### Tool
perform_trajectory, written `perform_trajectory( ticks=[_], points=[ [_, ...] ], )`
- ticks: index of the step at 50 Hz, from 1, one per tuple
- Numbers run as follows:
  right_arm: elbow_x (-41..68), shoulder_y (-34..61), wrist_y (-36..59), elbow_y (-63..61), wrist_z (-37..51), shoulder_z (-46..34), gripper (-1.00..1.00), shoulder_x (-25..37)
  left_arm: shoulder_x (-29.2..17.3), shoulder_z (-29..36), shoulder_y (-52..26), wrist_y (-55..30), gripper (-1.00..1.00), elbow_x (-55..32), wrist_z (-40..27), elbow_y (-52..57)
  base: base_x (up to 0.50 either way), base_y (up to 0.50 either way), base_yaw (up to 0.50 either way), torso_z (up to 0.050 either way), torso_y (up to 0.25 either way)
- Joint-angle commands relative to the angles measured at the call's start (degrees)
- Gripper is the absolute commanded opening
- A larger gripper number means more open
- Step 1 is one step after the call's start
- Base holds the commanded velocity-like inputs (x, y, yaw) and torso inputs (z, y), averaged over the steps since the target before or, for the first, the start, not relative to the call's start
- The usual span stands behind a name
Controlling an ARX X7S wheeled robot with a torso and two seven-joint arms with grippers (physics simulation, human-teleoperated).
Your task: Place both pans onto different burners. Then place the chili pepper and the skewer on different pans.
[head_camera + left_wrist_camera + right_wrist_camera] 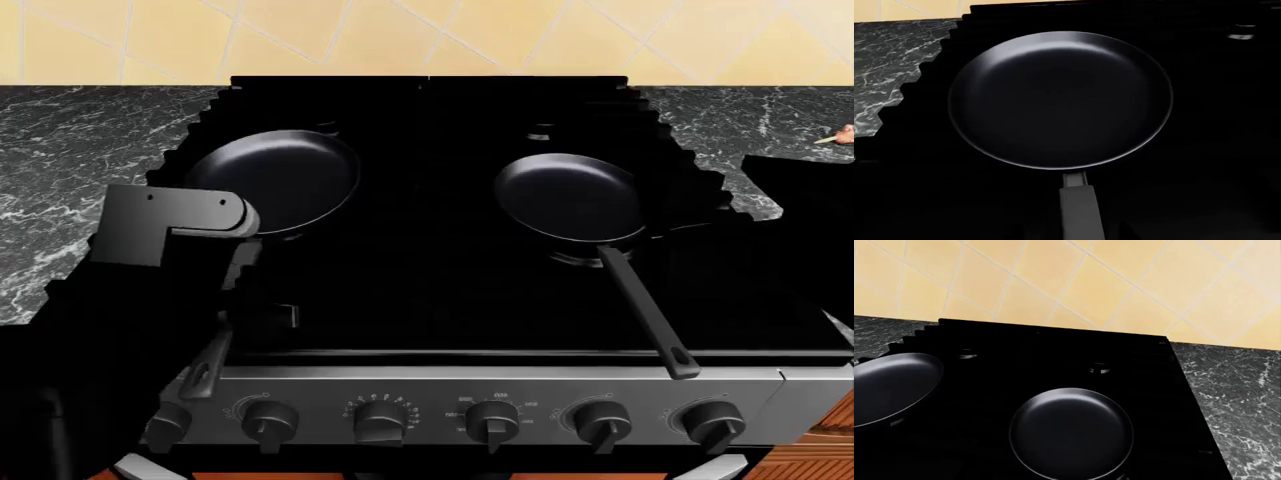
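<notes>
Fingers on both your grippers are out of sight, so grip can't be told; left pan [280,178] at ten o'clock, right pan [571,198] at two, both on the stove [441,290].

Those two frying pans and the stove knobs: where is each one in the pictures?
left pan [280,178]: head view, middle of its dark grey inside.
right pan [571,198]: head view, middle of its inside; its handle runs toward the knobs.
stove knobs [493,423]: head view, on one knob near the middle of the steel front.

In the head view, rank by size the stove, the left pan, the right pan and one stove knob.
1. Stove.
2. Left pan and right pan: bowls look alike, no ranking.
3. Knob, smallest.
</notes>
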Motion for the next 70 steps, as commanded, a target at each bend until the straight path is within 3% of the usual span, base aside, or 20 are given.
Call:
perform_trajectory(
  ticks=[1, 29, 50, 70],
  points=[
    [-0.36, -0.31, -0.63, 0.01, -0.98, -0.66, 1.00, 0.37, -0.36, 1.34, -0.50, 0.77, 1.00, -3.21, -6.27, 0.22, 0.00, 0.00, 0.00, 0.000, 0.000],
    [-5.30, -4.36, -0.67, -1.54, -5.88, 3.02, 1.00, -1.03, -7.65, -6.25, -6.62, 15.72, 1.00, -23.04, -20.40, 17.86, 0.00, 0.00, 0.00, 0.000, 0.000],
    [-8.85, -4.62, 0.37, -2.45, -7.85, 3.72, 1.00, -1.14, -7.21, -4.14, -6.08, 18.03, 1.00, -22.49, -18.44, 18.87, 0.00, -0.01, 0.00, 0.000, 0.000],
    [-9.07, -5.29, -0.23, -2.82, -9.04, 4.26, 1.00, -0.69, -7.58, -2.51, -6.41, 18.69, 1.00, -20.77, -17.52, 18.75, -0.34, -0.40, 0.00, 0.000, 0.001]
  ],
)
